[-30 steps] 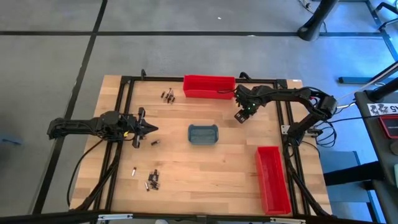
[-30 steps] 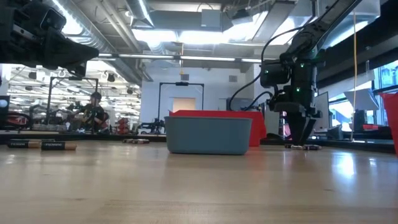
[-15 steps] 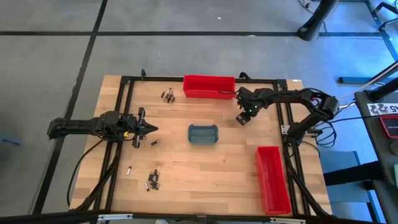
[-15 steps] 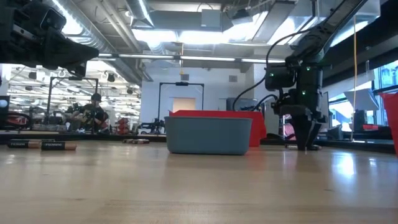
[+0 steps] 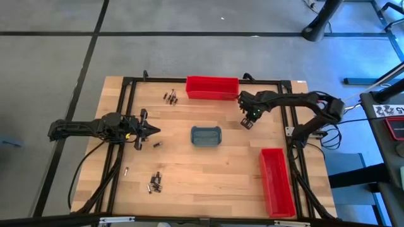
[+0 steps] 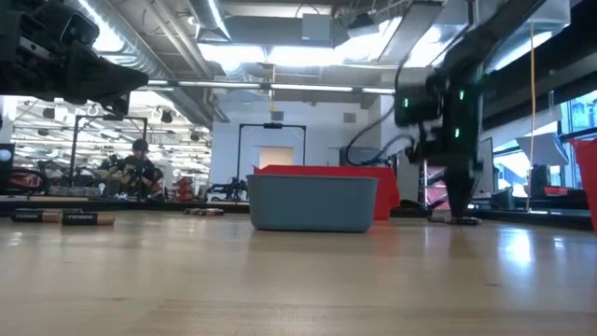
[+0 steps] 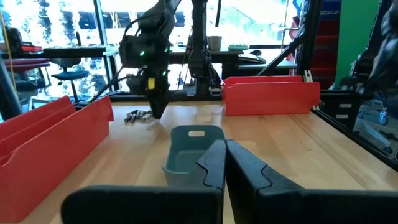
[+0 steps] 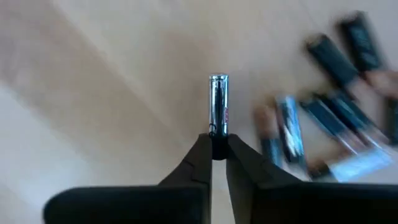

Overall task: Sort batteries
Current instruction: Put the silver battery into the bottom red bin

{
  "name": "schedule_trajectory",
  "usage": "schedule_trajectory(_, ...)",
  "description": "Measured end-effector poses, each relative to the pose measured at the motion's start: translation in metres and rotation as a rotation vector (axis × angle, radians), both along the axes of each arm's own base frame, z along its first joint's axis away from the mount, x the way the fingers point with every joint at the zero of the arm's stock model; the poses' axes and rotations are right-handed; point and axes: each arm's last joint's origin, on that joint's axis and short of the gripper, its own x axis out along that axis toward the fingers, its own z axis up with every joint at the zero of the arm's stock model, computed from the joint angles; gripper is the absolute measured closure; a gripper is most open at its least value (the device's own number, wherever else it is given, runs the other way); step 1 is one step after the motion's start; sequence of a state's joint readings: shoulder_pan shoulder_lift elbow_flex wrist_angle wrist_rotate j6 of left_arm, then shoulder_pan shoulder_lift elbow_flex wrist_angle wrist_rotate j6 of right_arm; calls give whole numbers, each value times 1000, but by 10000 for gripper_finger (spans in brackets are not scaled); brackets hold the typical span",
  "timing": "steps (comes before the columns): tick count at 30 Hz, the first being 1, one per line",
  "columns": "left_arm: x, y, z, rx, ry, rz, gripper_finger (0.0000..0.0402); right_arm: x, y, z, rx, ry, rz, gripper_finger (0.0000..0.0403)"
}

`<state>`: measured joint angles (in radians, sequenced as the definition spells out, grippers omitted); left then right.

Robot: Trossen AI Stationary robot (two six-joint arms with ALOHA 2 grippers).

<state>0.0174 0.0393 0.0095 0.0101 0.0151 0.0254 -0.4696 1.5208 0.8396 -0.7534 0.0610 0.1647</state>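
**Right claw pinched one battery; most batteries not yet sorted**

In the overhead view, a pale wooden surface [image 5: 208, 170] filled the middle of the frame. The left claw [image 5: 153, 130] sat at centre left, shut and empty, waiting. The right claw [image 5: 245, 122] was right of centre, just below the red bin [image 5: 212, 87] at the top edge of the surface. A second red bin [image 5: 277, 181] lay at lower right and a small grey-blue tray [image 5: 206, 136] sat in the centre. Loose batteries lay in clusters: one at upper left [image 5: 170, 96], one at lower left [image 5: 154, 182], and single ones near the left claw [image 5: 156, 144] and at the left side [image 5: 126, 170]. Both bins appeared empty, so the sorting looked barely begun.

In the table-height view, the tray [image 6: 313, 202] stood mid-frame with a red bin [image 6: 322, 172] behind it. The right claw [image 6: 459, 213] reached down to the surface at the right of the frame. Two batteries [image 6: 63, 217] lay at far left. A person showed far back in the room.

In the left wrist view, the left claw [image 7: 224, 158] was closed, with the tray [image 7: 189, 148] ahead and the right arm beyond it over a battery pile [image 7: 138, 116].

In the right wrist view, the right claw [image 8: 217, 149] was narrowed on the end of a silvery battery [image 8: 218, 104]. More batteries [image 8: 336, 118] lay scattered at the right of the frame.
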Motion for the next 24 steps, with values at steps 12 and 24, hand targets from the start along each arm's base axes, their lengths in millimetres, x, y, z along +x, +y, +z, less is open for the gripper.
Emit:
schedule_trajectory(12,0,0,0,0,0,0,400,5,106,114,9,-85,164,391)
schedule_trajectory(24,0,0,0,0,0,0,400,-63,262,129,253,37,441,391)
